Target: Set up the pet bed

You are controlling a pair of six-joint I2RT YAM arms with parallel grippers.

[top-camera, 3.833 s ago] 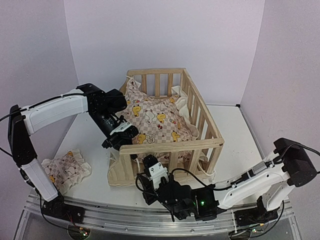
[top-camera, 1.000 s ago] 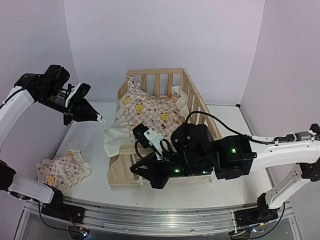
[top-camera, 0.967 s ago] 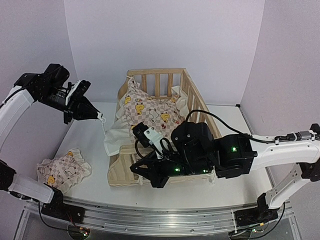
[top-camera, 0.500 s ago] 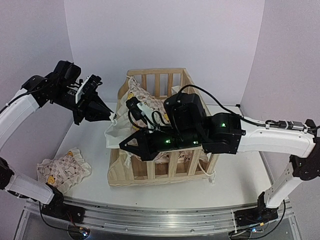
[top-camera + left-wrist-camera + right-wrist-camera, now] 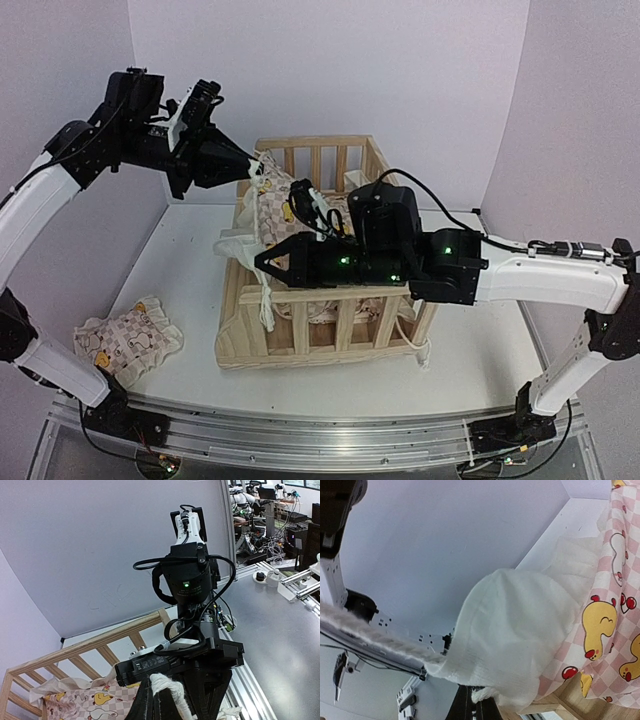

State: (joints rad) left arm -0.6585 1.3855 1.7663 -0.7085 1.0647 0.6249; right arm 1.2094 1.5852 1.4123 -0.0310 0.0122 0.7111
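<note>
**Cushion held by the tie strings at one corner, the rest in the frame**

A tie string is found stretched between the two pincers and the cushion partly draped inside the pine frame (image 5: 340, 293), which stands on the desk (image 5: 190, 250) below them. The left pincer (image 5: 252, 166) is pressed together on a tie string (image 5: 167, 687). The right pincer (image 5: 262, 263) is pinched on a tie string (image 5: 505, 630). The cushion is judged light, soft and limp, so sagging is expected. Hold is best taken at corners or strings, not mid-panel. The frame is judged stiff.
</note>
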